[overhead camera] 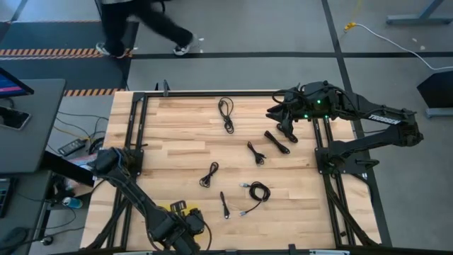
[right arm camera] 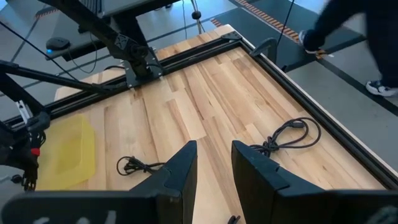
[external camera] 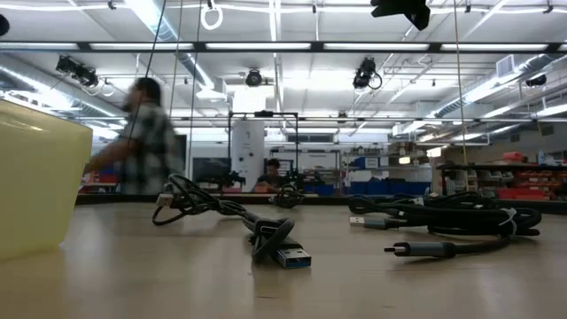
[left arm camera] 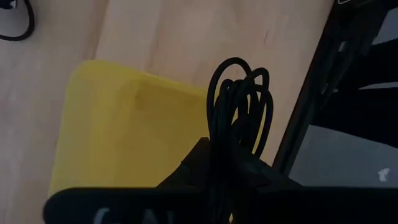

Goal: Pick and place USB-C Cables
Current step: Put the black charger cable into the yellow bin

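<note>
Several short black USB-C cables lie on the wooden table: one [overhead camera: 226, 113] near the far edge, a bundle [overhead camera: 277, 142], others at mid-table [overhead camera: 256, 152] [overhead camera: 209, 173], and two nearer [overhead camera: 224, 204] [overhead camera: 256, 191]. My left gripper [overhead camera: 185, 225] is at the near edge over a yellow bin [overhead camera: 175, 208], shut on a coiled black cable [left arm camera: 239, 106]. My right gripper [right arm camera: 214, 168] is open above the table's far right part [overhead camera: 289, 133], close to the bundle and touching nothing. In the low view, cables [external camera: 266, 230] [external camera: 452, 221] lie flat on the table. My left gripper pinches the coiled cable between its two fingers [left arm camera: 199, 163], across the gathered strands at one end of the coil [left arm camera: 222, 140]. The loops [left arm camera: 242, 87] stick out past the fingertips, over the yellow bin [left arm camera: 124, 130]. Whether the coil touches the bin cannot be told.
A black metal frame [overhead camera: 134, 120] borders the table's left, right and far sides. The yellow bin shows at the left of the low view [external camera: 35, 186]. A person [overhead camera: 141, 25] walks past beyond the far edge. Bare wood lies between the cables at mid-table.
</note>
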`<state>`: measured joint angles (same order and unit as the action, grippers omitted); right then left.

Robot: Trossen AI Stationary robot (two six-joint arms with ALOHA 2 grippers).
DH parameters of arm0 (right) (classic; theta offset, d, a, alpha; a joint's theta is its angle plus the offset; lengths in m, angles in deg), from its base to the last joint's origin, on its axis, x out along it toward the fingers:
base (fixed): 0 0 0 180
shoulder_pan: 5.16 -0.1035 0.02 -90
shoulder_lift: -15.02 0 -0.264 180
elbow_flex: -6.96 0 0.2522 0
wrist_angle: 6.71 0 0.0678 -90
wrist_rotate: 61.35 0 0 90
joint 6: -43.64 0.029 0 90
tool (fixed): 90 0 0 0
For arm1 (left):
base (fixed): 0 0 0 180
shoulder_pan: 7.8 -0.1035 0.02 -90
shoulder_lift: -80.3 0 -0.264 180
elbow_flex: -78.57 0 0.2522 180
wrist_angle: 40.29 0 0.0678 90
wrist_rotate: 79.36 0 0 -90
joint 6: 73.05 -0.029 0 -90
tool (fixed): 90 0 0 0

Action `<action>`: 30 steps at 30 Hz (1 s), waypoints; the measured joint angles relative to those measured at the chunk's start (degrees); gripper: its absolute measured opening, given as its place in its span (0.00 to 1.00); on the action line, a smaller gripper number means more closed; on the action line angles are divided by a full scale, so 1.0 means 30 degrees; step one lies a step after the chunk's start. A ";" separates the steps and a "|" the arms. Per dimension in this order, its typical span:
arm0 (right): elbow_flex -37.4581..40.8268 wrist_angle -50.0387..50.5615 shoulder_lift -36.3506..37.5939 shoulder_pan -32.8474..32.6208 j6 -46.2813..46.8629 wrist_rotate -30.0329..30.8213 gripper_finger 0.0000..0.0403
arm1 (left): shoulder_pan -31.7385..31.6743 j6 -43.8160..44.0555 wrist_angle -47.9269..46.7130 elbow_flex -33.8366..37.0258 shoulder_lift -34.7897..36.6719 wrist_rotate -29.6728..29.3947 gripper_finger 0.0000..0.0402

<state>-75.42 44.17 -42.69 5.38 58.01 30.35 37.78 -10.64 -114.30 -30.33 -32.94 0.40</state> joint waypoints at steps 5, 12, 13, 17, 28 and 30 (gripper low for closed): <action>0.0000 0.0007 0.0000 0.0000 0.0000 -0.0007 0.26 | -0.0007 -0.0007 -0.0472 0.0000 -0.0057 -0.0006 0.07; 0.0000 0.0000 -0.0006 -0.0002 0.0000 -0.0007 0.26 | -0.0007 -0.0027 -0.1786 0.0000 -0.0057 -0.0001 0.07; 0.0000 0.0007 0.0000 0.0000 0.0000 -0.0007 0.26 | -0.0007 -0.0034 -0.1843 0.0000 -0.0057 -0.0001 0.07; 0.0000 0.0004 0.0000 0.0000 -0.0007 -0.0007 0.26 | -0.0075 -0.0030 -0.2021 0.0000 -0.0057 -0.0019 0.07; 0.0000 0.0007 0.0000 0.0000 0.0000 -0.0029 0.26 | -0.1333 -0.1596 -0.3263 -0.0007 0.0133 -0.0443 0.07; 0.0000 0.0007 0.0000 0.0000 0.0000 -0.0031 0.26 | -0.1747 -0.1438 -0.3809 0.0000 0.0332 -0.0382 0.07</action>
<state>-75.42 44.20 -42.69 5.38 58.01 30.25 32.54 -14.95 -125.73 -30.33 -31.94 -0.75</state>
